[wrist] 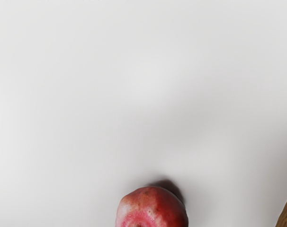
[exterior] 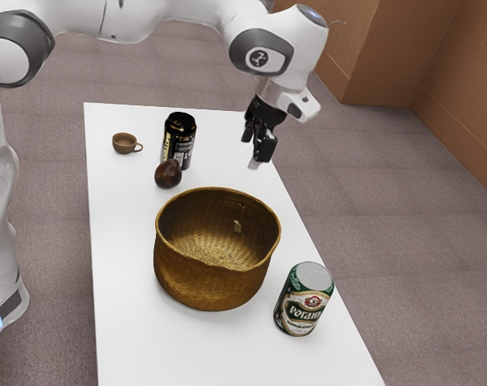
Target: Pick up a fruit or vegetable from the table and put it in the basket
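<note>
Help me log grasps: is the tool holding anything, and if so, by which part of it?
The tool holds nothing: in the exterior view its fingers stand apart, with nothing between them.

Open room above basket (exterior: 207, 281); black can (exterior: 179, 138) close beside dark fruit (exterior: 168, 174).

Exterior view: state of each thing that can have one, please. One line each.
Gripper: open, jaws apart, raised.
Basket: upright, open-topped, no fruit seen inside.
Dark fruit: whole, on the table, outside the basket.
Black can: upright.
Green can: upright.
Brown cup: upright, contents can't be made out.
</note>
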